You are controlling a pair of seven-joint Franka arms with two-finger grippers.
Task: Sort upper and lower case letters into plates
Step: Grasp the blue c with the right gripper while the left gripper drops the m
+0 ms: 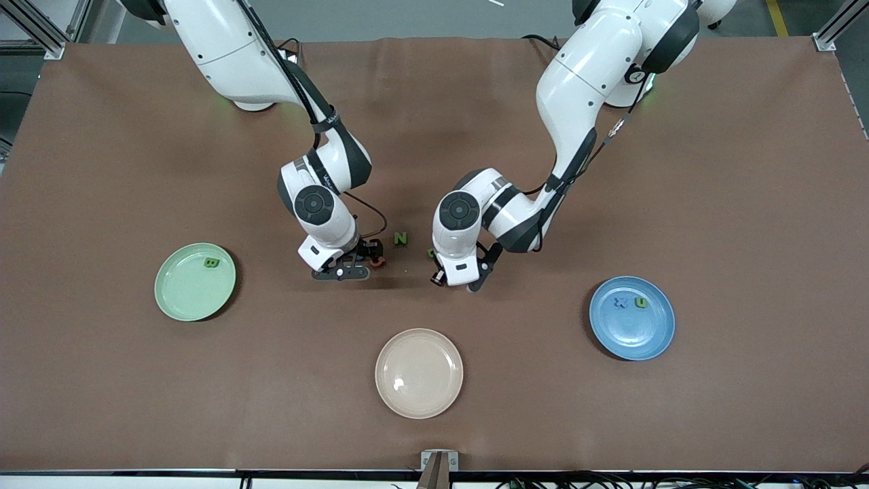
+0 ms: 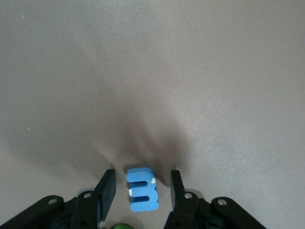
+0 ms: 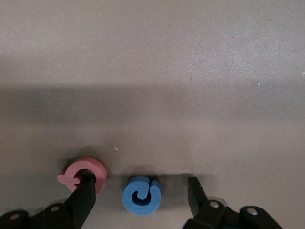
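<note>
From the front camera I am seeing the left gripper (image 1: pixel 453 280) hiding the blue letter (image 2: pixel 142 189) lying between its fingers. A green letter (image 2: pixel 121 226) just beside one finger is being cut off by the left wrist view's edge.

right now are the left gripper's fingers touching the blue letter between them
Apart. The left wrist view shows bare table on both sides between the blue letter and the left gripper's fingers.

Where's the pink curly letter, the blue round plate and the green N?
pink curly toy letter (image 3: pixel 85 174), right wrist view, on its ring
round blue plate (image 1: pixel 632 339), front view, on its bare inside near rim
green letter N (image 1: pixel 401 238), front view, on its middle
</note>
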